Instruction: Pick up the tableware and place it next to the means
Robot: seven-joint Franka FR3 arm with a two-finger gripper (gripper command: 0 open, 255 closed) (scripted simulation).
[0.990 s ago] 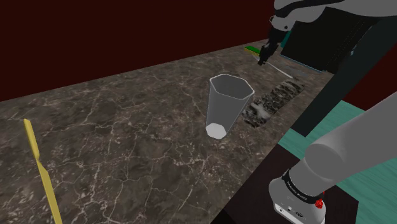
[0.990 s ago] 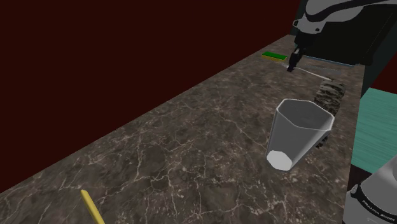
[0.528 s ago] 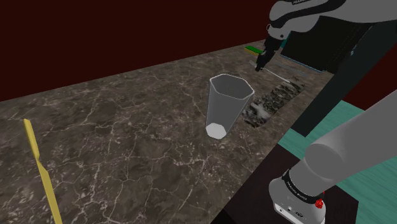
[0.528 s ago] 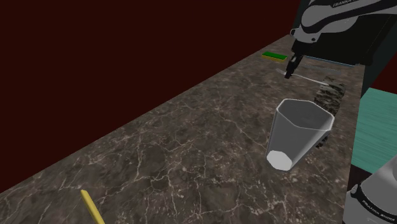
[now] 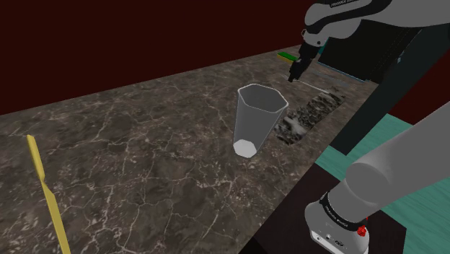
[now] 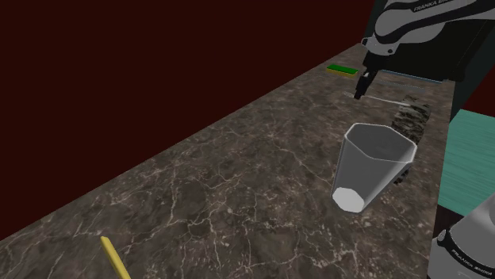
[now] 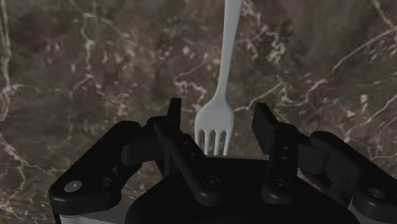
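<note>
One dark veined counter (image 5: 130, 144), maroon wall (image 5: 108, 36) behind

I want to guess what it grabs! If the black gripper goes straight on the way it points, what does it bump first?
Probably the white fork, lying on the marbled counter between the open jaws of the gripper. How high above it is unclear.

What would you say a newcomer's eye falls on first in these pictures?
A pale, see-through faceted cup stands upright in the middle of the dark marbled counter. At the counter's far end, the black gripper hangs open over a white fork, with a finger on either side of the tines. A thin yellow strip lies at the shoulder view's lower left.
</note>
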